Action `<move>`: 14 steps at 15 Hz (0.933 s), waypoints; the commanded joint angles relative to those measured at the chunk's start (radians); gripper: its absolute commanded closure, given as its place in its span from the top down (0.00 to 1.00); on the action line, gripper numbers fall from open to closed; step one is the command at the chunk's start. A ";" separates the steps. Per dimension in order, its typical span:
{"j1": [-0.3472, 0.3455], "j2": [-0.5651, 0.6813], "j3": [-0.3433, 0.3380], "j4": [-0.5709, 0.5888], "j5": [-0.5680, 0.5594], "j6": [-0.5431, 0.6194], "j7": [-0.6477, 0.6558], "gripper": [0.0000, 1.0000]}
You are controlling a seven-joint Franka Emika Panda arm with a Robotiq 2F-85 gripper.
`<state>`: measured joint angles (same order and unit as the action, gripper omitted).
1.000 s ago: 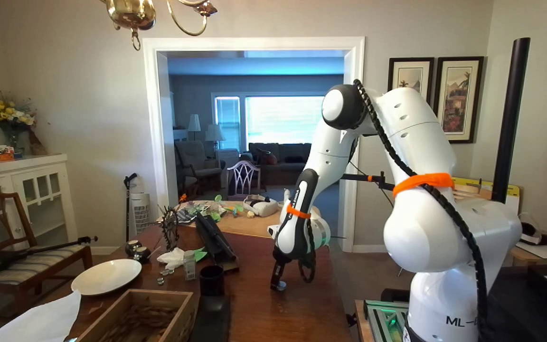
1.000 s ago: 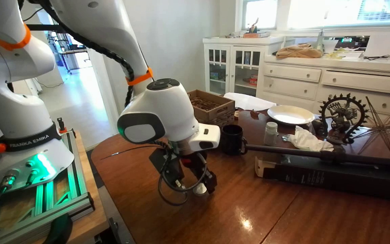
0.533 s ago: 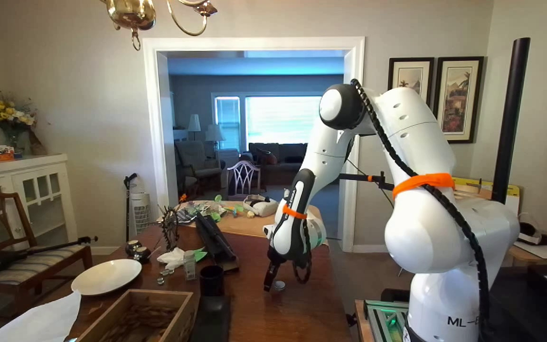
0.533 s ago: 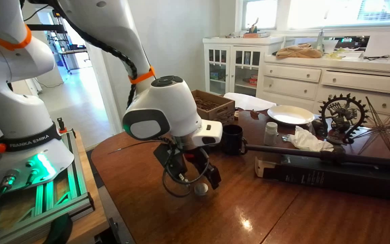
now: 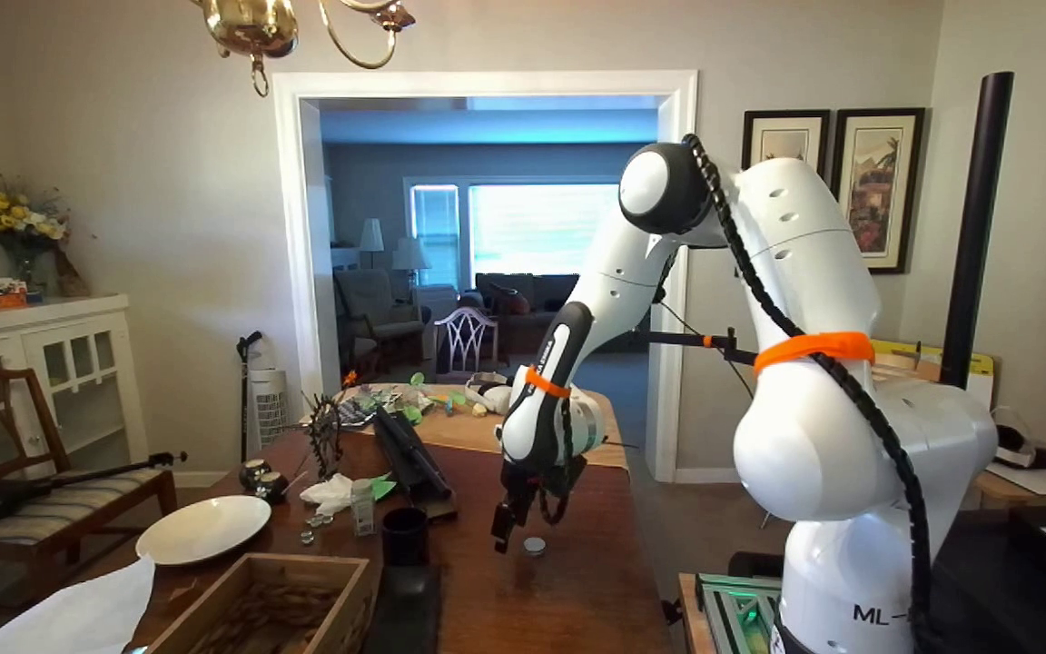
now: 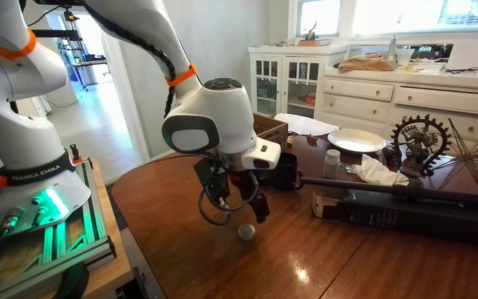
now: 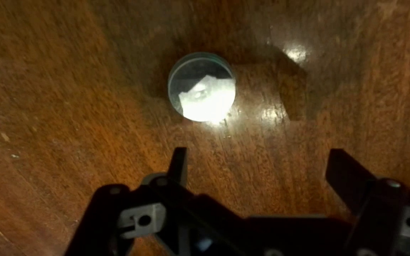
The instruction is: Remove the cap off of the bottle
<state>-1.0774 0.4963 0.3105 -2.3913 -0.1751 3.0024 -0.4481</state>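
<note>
While the wide worktop (image 6: 280,257) spreads before me, the white arm (image 5: 800,427) leans out over it. Its jaws stand well apart, holding nothing. Past their tips, not touching them, the small pale cap (image 7: 202,89) sits low on the worktop; whether it lies loose or tops some squat vessel, I can't tell.

If it is loose, I'd judge the step in hand to be a clean exit: straight up, without brushing it. If it is seated, I'd first slide the jaws across, since the cap sits off to one side of their gap, then come down level, pinch the rim evenly and turn gently.

As for room, I'd mind the worktop's curved edge toward the robot's base (image 6: 23,195), where a knocked cap might roll off. A long black box (image 6: 388,216) lies well apart from the cap; a black mug (image 6: 285,174) stands nearer the arm, and near the mug is a clear bottle (image 6: 331,166) with a pale top on it. Bare wood rings the cap; drifting away from both edge and mug looks safest.
</note>
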 commanded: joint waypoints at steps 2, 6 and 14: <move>0.080 -0.083 -0.056 0.027 0.103 -0.159 0.010 1.00; 0.138 -0.140 -0.087 0.021 0.166 -0.164 -0.020 1.00; 0.182 -0.224 -0.079 0.007 0.305 -0.150 -0.145 1.00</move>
<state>-0.9127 0.3178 0.2336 -2.3601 0.0549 2.8675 -0.5221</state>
